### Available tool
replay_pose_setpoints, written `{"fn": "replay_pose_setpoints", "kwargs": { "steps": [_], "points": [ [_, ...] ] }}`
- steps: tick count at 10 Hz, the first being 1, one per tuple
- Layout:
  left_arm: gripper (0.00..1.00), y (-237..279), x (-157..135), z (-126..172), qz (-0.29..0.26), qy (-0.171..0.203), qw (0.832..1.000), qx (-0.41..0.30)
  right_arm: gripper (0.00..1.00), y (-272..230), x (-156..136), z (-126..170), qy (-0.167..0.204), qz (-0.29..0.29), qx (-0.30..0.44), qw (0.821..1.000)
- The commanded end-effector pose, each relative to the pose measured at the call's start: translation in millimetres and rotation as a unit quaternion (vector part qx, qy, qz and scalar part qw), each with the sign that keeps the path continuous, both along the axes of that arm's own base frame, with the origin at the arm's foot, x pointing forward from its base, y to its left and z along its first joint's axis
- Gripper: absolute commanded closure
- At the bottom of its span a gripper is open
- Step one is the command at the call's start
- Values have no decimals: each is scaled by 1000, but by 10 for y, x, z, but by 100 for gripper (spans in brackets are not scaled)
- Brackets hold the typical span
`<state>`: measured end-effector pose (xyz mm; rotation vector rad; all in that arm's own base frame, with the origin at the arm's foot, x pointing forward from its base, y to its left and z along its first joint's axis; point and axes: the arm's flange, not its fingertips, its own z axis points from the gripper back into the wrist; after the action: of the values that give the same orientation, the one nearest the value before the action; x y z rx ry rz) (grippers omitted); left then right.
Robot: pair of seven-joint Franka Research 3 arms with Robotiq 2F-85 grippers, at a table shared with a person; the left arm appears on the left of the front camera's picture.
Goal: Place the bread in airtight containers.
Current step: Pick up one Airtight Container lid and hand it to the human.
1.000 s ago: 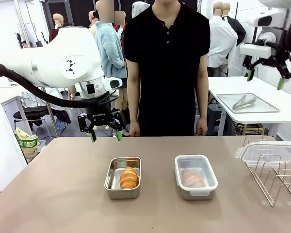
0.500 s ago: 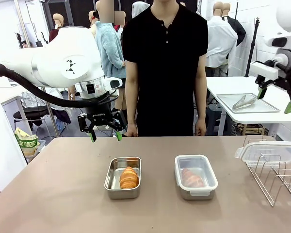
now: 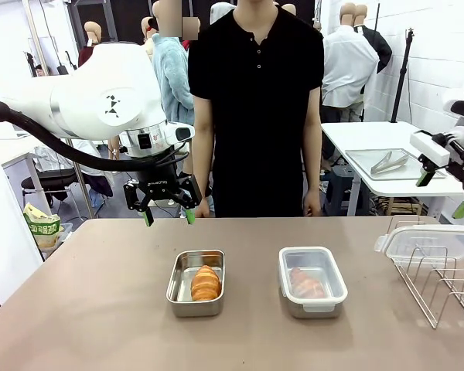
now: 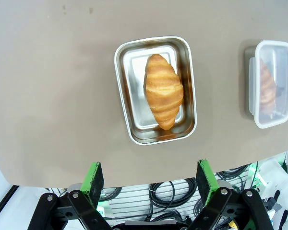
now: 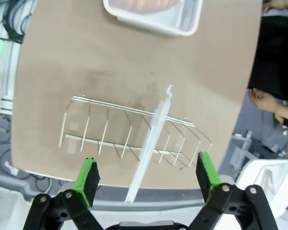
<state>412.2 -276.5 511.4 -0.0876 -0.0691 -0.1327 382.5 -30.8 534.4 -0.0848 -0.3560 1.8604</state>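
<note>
Left gripper (image 3: 168, 216) hangs above the table's far edge, fingers down, spread, empty. Right gripper (image 3: 442, 193) hangs over the rack (image 3: 441, 282), spread, empty. One croissant (image 3: 206, 283) in open tin (image 3: 196, 283); the other croissant (image 3: 307, 283) in lidded tin (image 3: 312, 282).

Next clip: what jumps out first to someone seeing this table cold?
Two steel tins sit mid-table: the left tin lies open with a croissant in it, the right tin already wears its clear lid. A spare lid rests on the wire rack at the right, and the left gripper hovers open behind the tins.
</note>
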Motion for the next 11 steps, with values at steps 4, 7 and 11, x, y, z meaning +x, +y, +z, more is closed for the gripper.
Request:
{"fn": "replay_pose_setpoints", "kwargs": {
  "steps": [4,7,11],
  "points": [
    [0,13,-14,7,1,-2,1000,2,0,12,6,41,-3,3,-1,1000],
    [0,13,-14,7,1,-2,1000,2,0,45,205,-226,34,-44,-1,998],
    [0,13,-14,7,1,-2,1000,2,0,-85,386,-459,38,-84,-39,995]
  ]
}}
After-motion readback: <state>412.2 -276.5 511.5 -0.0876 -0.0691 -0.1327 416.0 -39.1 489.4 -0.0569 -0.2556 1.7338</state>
